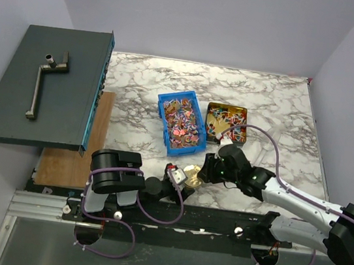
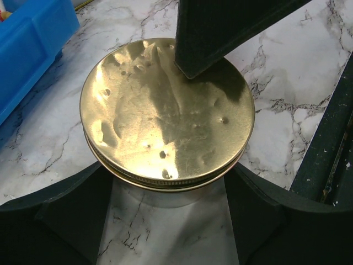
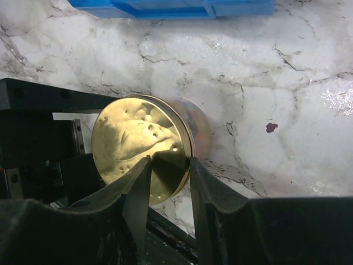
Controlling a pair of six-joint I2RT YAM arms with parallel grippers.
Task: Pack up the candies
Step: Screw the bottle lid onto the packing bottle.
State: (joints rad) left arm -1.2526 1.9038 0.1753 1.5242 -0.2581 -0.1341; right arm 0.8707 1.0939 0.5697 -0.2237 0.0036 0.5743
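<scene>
We are working at a marble desk (image 1: 267,99), and in our judgement most of the packing is left to do. The blue bin (image 2: 33,49) is holding a deep heap of candies (image 1: 181,123), and the square tin (image 1: 228,106) beside it is carrying more. The jar (image 3: 199,124) (near the desk's front edge, between the two arms) is standing upright, its long axis running straight up and its gold lid (image 2: 165,110) facing the ceiling. A few coloured wrappers are showing through its clear wall, so one portion seems packed and is being capped. The candies themselves are lying jumbled, pointing every way, sharing no axis. Our left fingers (image 2: 66,221) are spreading wide and pressing against both sides of the jar, clasping it. Our right fingers (image 3: 132,204) are sitting only narrowly apart, tips against the lid; whether they are gripping it we cannot tell.
</scene>
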